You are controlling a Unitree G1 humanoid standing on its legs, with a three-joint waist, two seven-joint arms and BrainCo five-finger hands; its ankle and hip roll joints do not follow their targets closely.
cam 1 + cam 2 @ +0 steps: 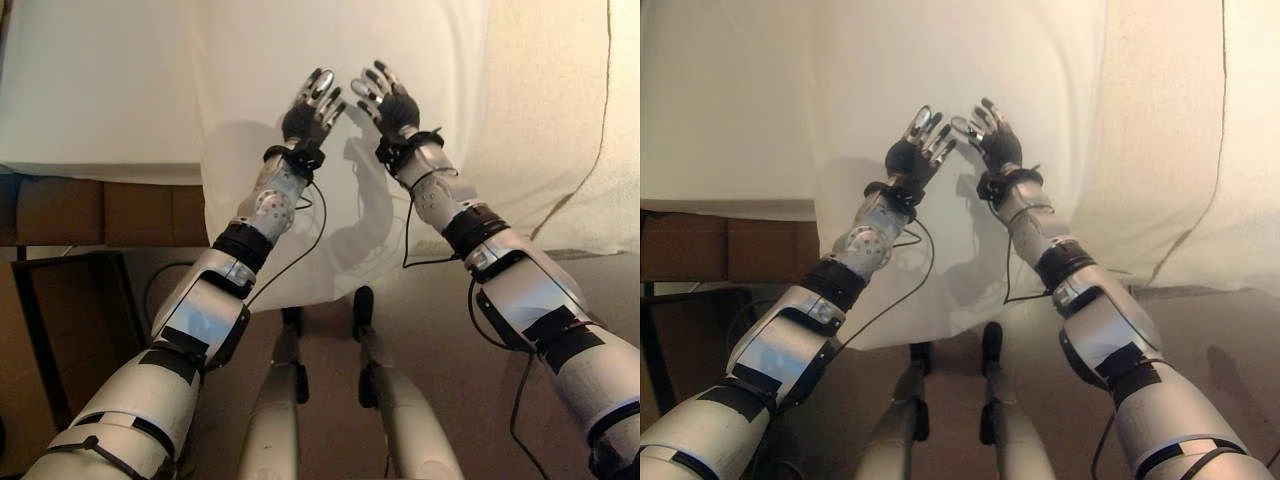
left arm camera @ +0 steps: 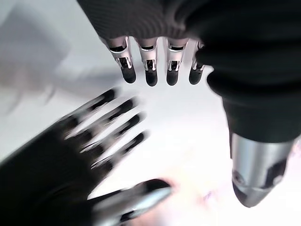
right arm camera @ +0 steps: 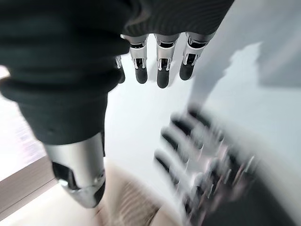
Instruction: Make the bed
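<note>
Both hands hover side by side over the white sheet [image 1: 330,180], which drapes over the bed's [image 1: 90,90] edge toward the floor. The left hand [image 1: 312,108] and right hand [image 1: 385,100] have fingers spread, holding nothing. Judged step: reaching to grasp. Next, each hand must pinch the cloth and pull it flat.

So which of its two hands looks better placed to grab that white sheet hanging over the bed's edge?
Neither has a clear edge. The left hand and right hand are raised side by side, fingers open, over the same white sheet. Perhaps the right, being nearer the cream blanket beside it.
</note>
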